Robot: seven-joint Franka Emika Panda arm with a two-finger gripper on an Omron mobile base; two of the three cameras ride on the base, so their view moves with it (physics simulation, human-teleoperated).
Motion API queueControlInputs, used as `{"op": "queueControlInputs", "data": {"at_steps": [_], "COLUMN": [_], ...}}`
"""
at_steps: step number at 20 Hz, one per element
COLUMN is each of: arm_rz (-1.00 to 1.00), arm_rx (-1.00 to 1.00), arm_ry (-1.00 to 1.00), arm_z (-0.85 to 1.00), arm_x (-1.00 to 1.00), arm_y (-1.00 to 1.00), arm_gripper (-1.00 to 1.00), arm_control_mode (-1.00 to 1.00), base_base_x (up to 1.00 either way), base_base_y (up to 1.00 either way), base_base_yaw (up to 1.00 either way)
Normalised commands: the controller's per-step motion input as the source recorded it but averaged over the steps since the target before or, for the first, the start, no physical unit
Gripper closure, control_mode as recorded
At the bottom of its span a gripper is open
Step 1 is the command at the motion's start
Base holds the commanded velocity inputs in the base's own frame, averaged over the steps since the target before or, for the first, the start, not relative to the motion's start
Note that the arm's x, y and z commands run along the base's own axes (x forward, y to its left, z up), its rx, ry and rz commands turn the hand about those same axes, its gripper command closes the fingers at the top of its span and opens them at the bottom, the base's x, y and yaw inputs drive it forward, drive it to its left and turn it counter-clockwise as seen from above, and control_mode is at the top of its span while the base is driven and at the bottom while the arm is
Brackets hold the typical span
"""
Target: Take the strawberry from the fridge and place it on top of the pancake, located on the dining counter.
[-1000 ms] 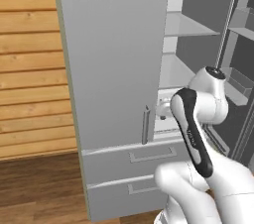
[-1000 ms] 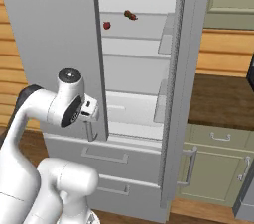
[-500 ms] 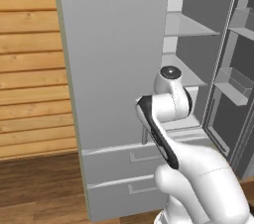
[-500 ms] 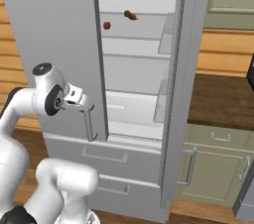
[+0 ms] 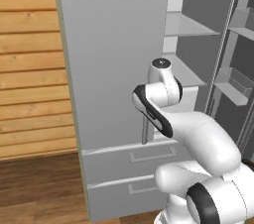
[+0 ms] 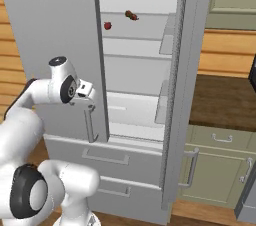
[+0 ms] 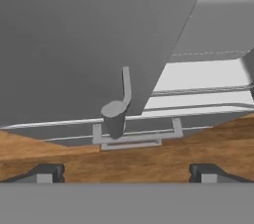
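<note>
In the left base view a wall of wooden planks (image 5: 30,64) stands at the far left, and next to it the fridge (image 5: 114,44) shows its closed left door, with two drawers below. The arm's wrist sits in front of that door near the upper end of its bar handle (image 5: 145,131), and to the right the fridge's open side shows grey shelves and door bins. In the right base view the wrist is again at the left, just beside the bar handle (image 6: 89,125), with the closed door behind it. Right of the door edge, the open compartment holds the strawberry (image 6: 107,26) on an upper shelf, close to the door edge, and a darker lumpy strip of food (image 6: 132,16) lies a little further right and back on that shelf. The open right door (image 6: 175,95) stands edge-on, and beyond it are a dark wooden top (image 6: 225,102) and green cabinets (image 6: 220,170). In the hand view the gripper (image 7: 124,173) is spread wide with nothing between its fingertips (image 7: 47,172), and the handle's end (image 7: 115,116) lies ahead of them, not touched.
</note>
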Motion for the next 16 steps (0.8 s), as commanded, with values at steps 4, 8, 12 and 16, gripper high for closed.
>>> {"op": "queueControlInputs", "data": {"at_steps": [4, 8, 12, 16], "arm_rz": [0.0, 0.0, 0.0, 0.0], "arm_rx": [0.0, 0.03, 0.0, 0.0], "arm_ry": [0.01, 0.0, 0.0, 0.0], "arm_z": [-0.46, -0.57, -0.31, -0.1], "arm_x": [0.28, 0.24, 0.35, 0.35], "arm_y": [0.0, -0.06, 0.0, 0.0], "arm_gripper": [-1.0, -1.0, -1.0, -1.0], "arm_control_mode": [-1.0, -1.0, -1.0, -1.0], "base_base_x": [0.0, 0.0, 0.0, 0.0], "base_base_y": [0.0, 0.0, 0.0, 0.0], "base_base_yaw": [0.0, 0.0, 0.0, 0.0]}}
